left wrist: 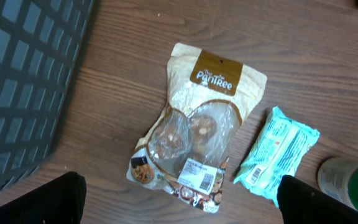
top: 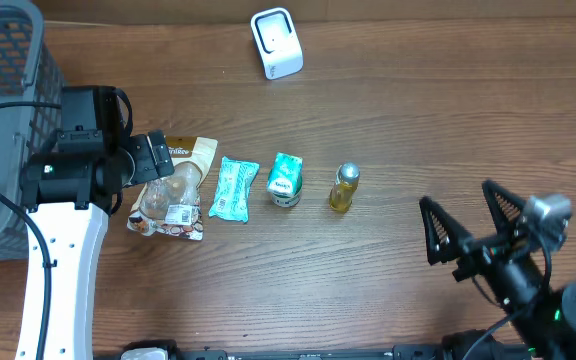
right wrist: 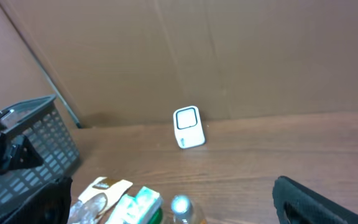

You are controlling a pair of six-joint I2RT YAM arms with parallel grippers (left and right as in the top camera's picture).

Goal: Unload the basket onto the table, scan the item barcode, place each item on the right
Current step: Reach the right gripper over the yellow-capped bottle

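From overhead I am watching the left gripper (top: 156, 160) hovering with its claw spread wide well above the beige plastic snack pouch with a clear window (top: 173, 188), which is lying flat at the left end of a row on the brown wooden table (top: 418, 120), beside the grey mesh basket (top: 8, 60). The left wrist camera is giving me a view of a white barcode sticker (left wrist: 199, 178) facing up near the pouch's lower edge. Next along the row are a teal wrapped packet (top: 233, 189), a green-and-white carton (top: 286, 180) and a small yellow bottle with a silver cap (top: 344, 188). The right gripper (top: 468, 222) is hanging wide open, well apart from them. Its camera is showing the white boxy scanner (right wrist: 188, 126) standing by the cardboard wall.
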